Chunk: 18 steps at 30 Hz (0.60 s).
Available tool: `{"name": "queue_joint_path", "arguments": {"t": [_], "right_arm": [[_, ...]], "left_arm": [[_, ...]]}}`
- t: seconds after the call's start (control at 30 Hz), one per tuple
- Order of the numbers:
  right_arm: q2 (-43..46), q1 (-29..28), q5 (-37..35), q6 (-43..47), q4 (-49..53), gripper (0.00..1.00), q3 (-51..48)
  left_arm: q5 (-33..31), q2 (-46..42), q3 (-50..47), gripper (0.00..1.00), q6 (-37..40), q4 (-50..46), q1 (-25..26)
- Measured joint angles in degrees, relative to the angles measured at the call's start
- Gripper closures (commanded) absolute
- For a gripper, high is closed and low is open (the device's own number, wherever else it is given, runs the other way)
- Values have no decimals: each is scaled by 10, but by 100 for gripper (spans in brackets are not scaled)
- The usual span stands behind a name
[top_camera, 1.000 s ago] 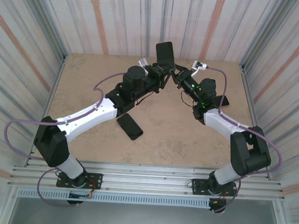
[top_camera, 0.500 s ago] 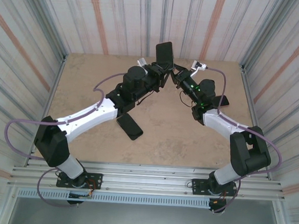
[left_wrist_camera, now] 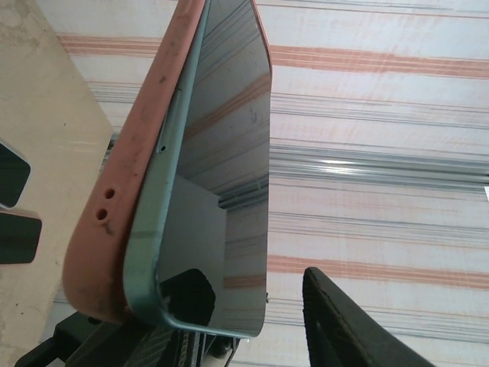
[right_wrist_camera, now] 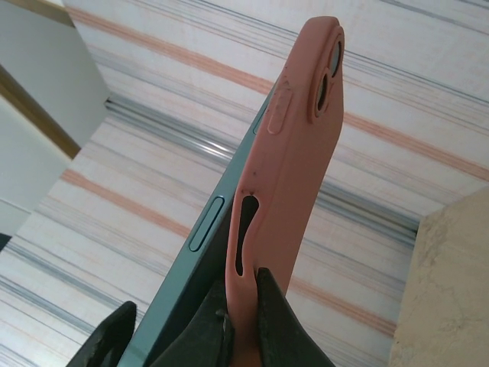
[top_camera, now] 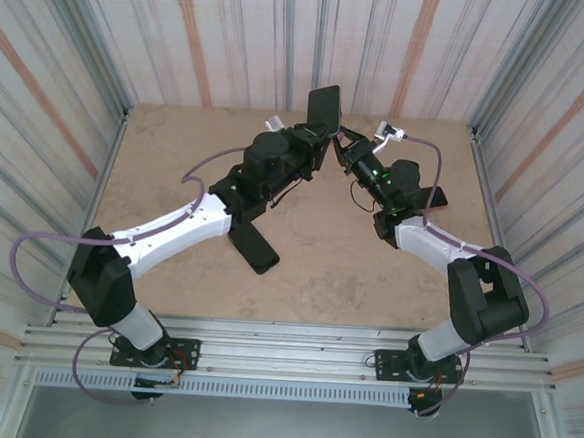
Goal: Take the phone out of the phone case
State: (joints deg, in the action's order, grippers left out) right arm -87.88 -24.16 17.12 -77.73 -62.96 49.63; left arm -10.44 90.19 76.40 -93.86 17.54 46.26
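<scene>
Phone point(left_wrist_camera: 229, 153) partly out | phone case point(right_wrist_camera: 294, 153) pinched by right hand point(right_wrist_camera: 243, 302)

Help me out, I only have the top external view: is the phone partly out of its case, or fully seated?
Observer: It looks partly out. On the left wrist view, the teal rim of the phone stands proud of the pink case toward the near corner.
Operator: What is the right tool gripping?
Observer: On the right wrist view, the right tool pinches only the case's stretched edge, not the phone.
Operator: And the left one?
Observer: The left tool has one finger standing clear of the phone's screen, with a gap between them.
</scene>
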Motion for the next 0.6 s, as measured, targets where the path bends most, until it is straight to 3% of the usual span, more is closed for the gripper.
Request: {"name": "queue_joint_path", "arguments": {"t": [0.47,0.6], "right_arm": [[-8,-3,-9,3,-59,100,-6],[-10,-4,-9,3,-71,100,-6]], "left_arm": [[-15,16,26,72,-7,24,0],[-14,19,31,80,-7,24,0]]}}
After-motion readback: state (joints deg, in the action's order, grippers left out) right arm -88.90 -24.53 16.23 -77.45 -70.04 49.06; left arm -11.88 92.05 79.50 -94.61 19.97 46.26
